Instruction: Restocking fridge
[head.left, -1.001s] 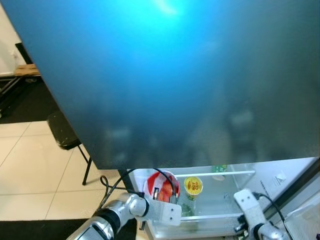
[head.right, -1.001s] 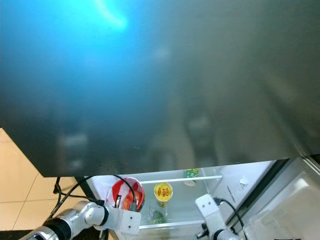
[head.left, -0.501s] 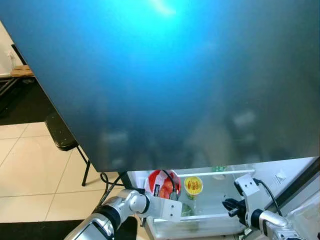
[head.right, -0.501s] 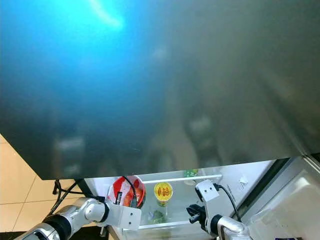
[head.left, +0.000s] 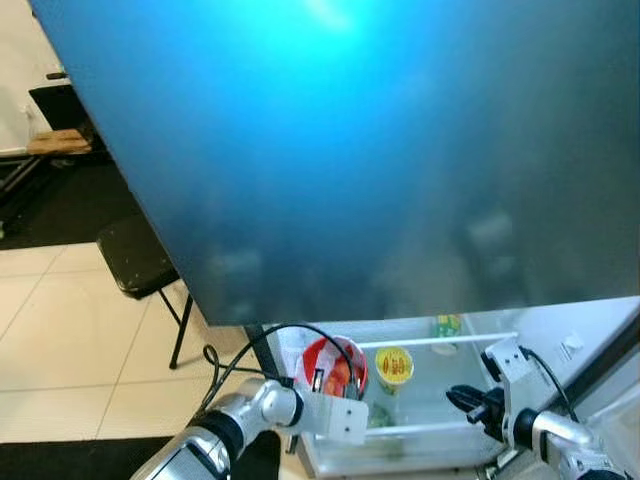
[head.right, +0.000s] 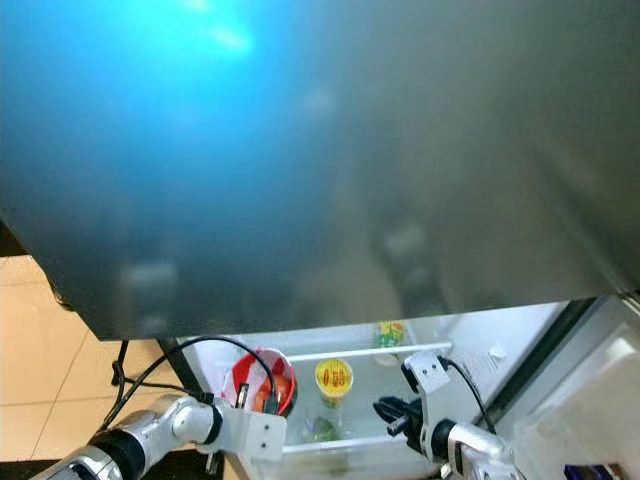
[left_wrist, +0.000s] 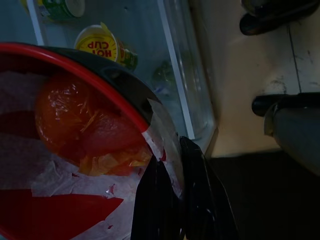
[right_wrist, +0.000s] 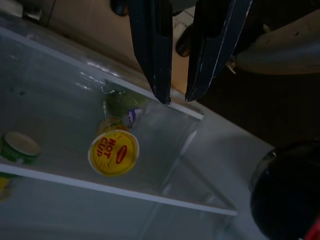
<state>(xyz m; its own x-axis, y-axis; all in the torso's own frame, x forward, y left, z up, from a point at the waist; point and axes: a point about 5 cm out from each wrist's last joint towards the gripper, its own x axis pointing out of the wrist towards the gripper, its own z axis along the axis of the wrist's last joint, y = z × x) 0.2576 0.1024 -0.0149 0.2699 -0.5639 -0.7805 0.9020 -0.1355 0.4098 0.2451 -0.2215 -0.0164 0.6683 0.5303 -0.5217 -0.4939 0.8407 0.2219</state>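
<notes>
While pinched between left jaws, red bowl (left_wrist: 75, 150)

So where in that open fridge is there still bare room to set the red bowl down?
The glass shelf looks bare between the yellow-lidded cup and the right hand. The left side is crowded: the left hand holds the red bowl right beside the cup.

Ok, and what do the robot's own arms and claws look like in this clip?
Both arms are silver metal with black joint bands and white boxy wrist blocks. A loose black cable loops over the left arm to its wrist, and another arcs over the right arm. Each claw has two long, glossy black fingers: the left claw and the right claw.
</notes>
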